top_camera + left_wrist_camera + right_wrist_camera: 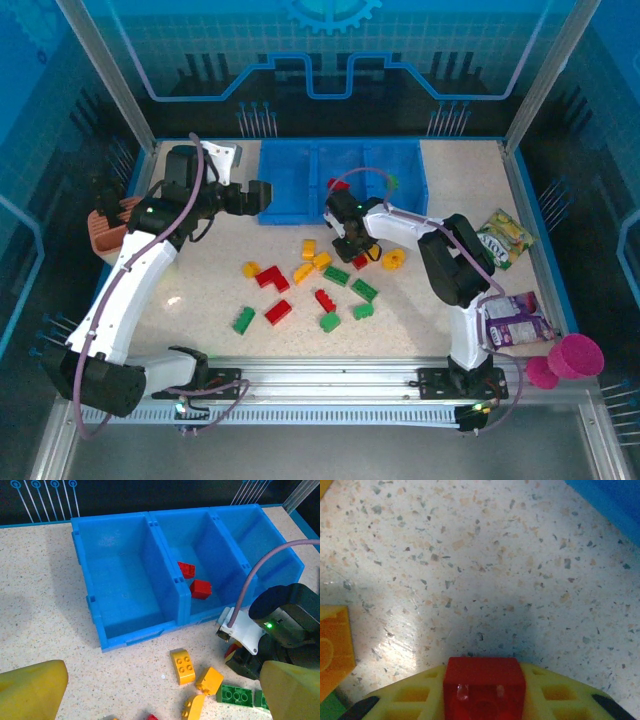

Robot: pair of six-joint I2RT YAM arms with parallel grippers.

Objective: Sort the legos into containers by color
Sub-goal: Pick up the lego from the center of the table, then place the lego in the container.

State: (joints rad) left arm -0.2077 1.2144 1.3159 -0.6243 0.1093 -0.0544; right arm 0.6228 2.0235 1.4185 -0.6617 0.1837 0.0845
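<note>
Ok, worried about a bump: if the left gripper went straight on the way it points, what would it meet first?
Most likely the blue tray, at the outer wall of its empty left-hand compartment; the left gripper is well above it. It might clear the rim.

A salmon-pink holder (105,228) is seen at the left edge of the speckled table (400,330), a green-yellow snack packet (505,238) is laid near its right edge, a purple packet (515,320) is placed nearer along that edge, and a magenta cup (577,356) is tipped just past its near right corner.
</note>
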